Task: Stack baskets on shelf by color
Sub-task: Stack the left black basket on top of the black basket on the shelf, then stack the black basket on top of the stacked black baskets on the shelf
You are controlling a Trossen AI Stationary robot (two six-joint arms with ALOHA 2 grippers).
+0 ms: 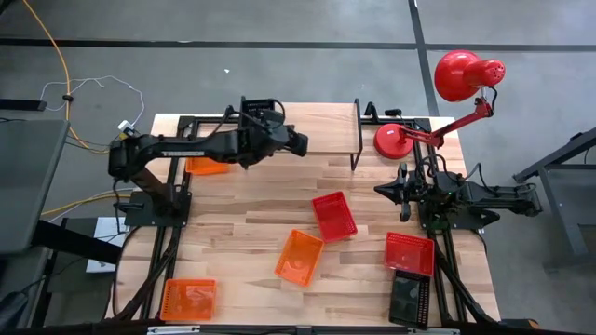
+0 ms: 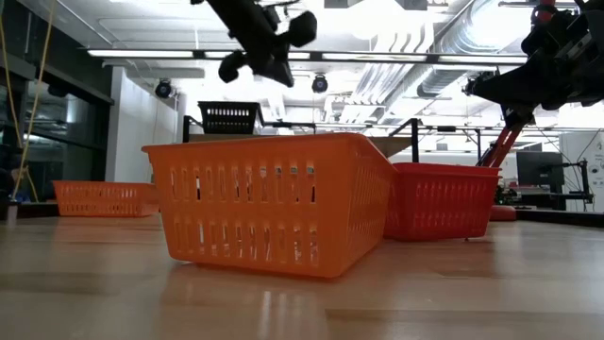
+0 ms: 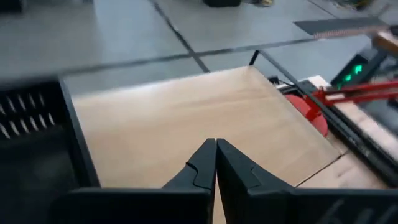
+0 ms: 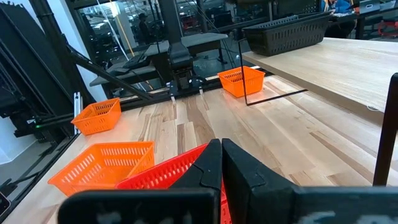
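The shelf point(image 1: 326, 130) stands along the table's far edge, with a black basket point(image 1: 259, 107) on its left end. My left gripper point(image 1: 304, 142) hovers shut and empty over the shelf's wood top point(image 3: 186, 118), just right of that black basket point(image 3: 31, 124). Loose on the table sit an orange basket point(image 1: 207, 166) under the left arm, a red one point(image 1: 334, 216), an orange one point(image 1: 299, 258), a red one point(image 1: 410, 253), a black one point(image 1: 410, 298) and an orange one point(image 1: 188, 300). My right gripper point(image 4: 221, 142) waits shut at the table's right side.
A red desk lamp point(image 1: 466, 79) stands at the far right with its round base point(image 1: 396, 140) beside the shelf's right end. The shelf's black legs point(image 1: 357, 149) come down onto the table. Bare table lies between the shelf and the middle baskets.
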